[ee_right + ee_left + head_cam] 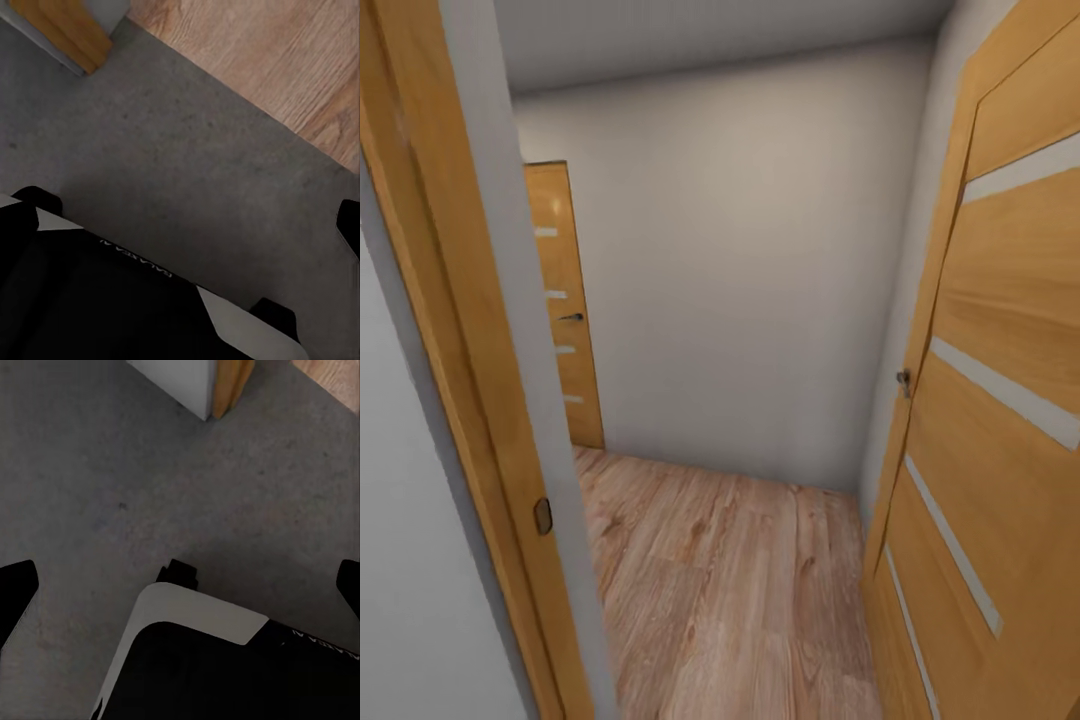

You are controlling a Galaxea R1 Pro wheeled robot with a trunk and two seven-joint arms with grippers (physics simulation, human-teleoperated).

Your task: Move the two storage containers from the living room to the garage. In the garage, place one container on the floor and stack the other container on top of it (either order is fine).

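Seen from the head camera, an open doorway gives onto a small hallway: a wood-framed door jamb stands at the left, an open wooden door with pale glass slats at the right, and a second slatted wooden door sits closed in the far left corner beside a plain white wall. Light wood-plank flooring runs through the passage. The wrist cameras look down at rough grey concrete floor, where part of the robot's black-and-white base sits near the corner of a white wall with wood trim. In the right wrist view the concrete meets the plank flooring at the threshold. The left hand and right hand each show dark fingertips spread wide at the frame edges, released and carrying nothing. No storage container can be seen from here.
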